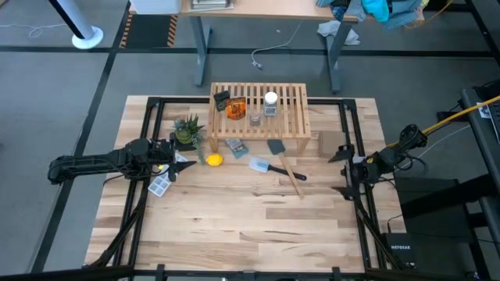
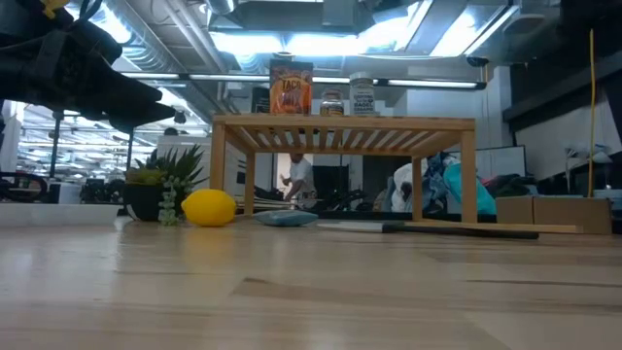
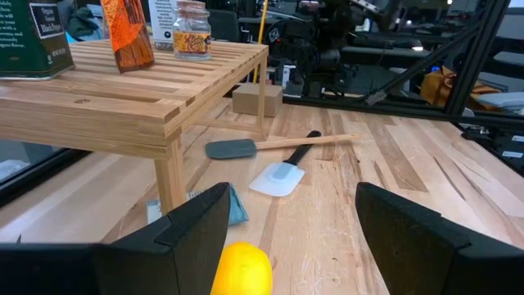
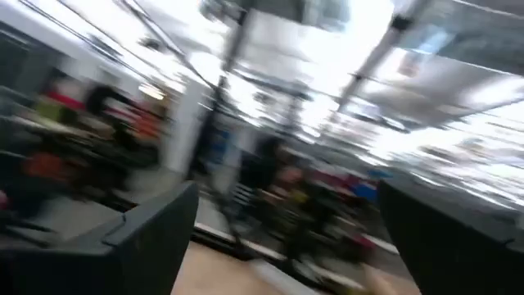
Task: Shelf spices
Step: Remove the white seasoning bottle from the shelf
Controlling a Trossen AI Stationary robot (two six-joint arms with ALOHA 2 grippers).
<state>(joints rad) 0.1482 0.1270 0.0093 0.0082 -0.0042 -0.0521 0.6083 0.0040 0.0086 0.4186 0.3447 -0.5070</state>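
Observation:
The shelf (image 1: pixel 259 109) is a light slatted rack standing on its legs at the far middle of the table. On its top stand the black square container (image 1: pixel 222 100), the orange one (image 1: pixel 236 108), the tiny clear jar (image 1: pixel 255 119) and the white-capped jar (image 1: pixel 270 103). The low view shows the orange one (image 2: pixel 291 87) and the two jars (image 2: pixel 331 102) (image 2: pixel 362 95) upright. My left gripper (image 1: pixel 178 164) (image 3: pixel 292 197) is open left of the shelf, just left of the yellow lemon (image 3: pixel 243 269). My right gripper (image 1: pixel 344 172) (image 4: pixel 286 192) is open at the table's right edge and touches nothing.
A potted plant (image 1: pixel 187 131) stands by the shelf's left leg. The lemon (image 1: pixel 213 161), a grey-blue spatula (image 1: pixel 262 165) and a wooden-handled one (image 1: pixel 283 156) lie in front of the shelf. A cardboard box (image 1: pixel 332 140) sits to its right, and a clear tray (image 1: pixel 160 186) lies near my left gripper.

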